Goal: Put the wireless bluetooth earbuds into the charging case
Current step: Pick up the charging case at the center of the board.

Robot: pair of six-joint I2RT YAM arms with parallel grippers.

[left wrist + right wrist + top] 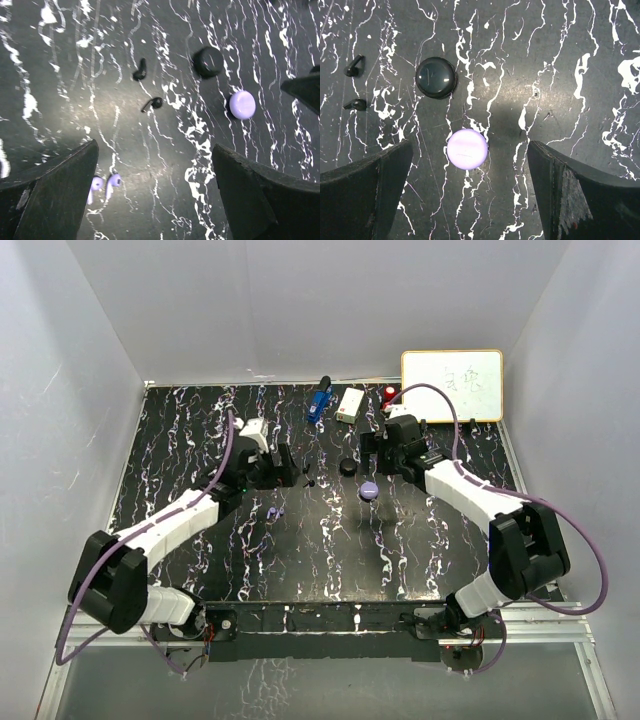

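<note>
Hovering wide open and empty, the left gripper [155, 167] hangs above the tiny pale lilac plastic earbuds [114, 181], which lie beside one finger, probably lining up a pick. Farther off on the black marbled desk [60, 100] lie the tiny black plastic earbuds [154, 103]. The round black case [208, 61] and round lilac case [242, 104] sit under the open, empty right gripper [378, 448].

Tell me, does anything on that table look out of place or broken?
Nothing looks broken or spilled. The only stray bits are the black earbuds, lying apart from each other near the black case, and the lilac earbuds, side by side, further from the lilac case. Both cases look shut.
</note>
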